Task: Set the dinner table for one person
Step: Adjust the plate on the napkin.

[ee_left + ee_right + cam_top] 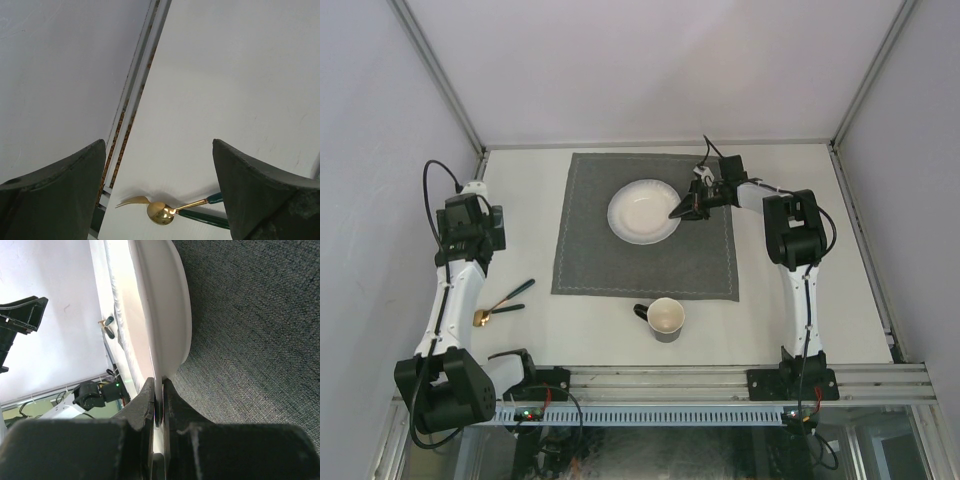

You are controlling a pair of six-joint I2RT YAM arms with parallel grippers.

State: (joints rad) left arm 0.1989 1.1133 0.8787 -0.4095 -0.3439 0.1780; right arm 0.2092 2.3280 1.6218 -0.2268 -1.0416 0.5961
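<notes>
A white plate (644, 211) lies on the square grey cloth mat (645, 262) at the middle of the off-white dinner table (790, 310). My right gripper (680, 212) is shut on the plate's right rim; in the right wrist view the fingers (160, 387) pinch the thin rim of the plate (167, 305) over the mat (250, 340). My left gripper (472, 245) hangs open and empty above the table's left side. A gold spoon (162, 214) and a gold fork (131, 201) with dark green handles lie below it, between the open fingers (159, 145).
A dark mug (665, 319) with a pale inside stands in front of the mat near the table's front edge. The spoon and fork (505, 300) lie left of the mat. Aluminium rails (720, 380) edge the table; grey walls enclose it.
</notes>
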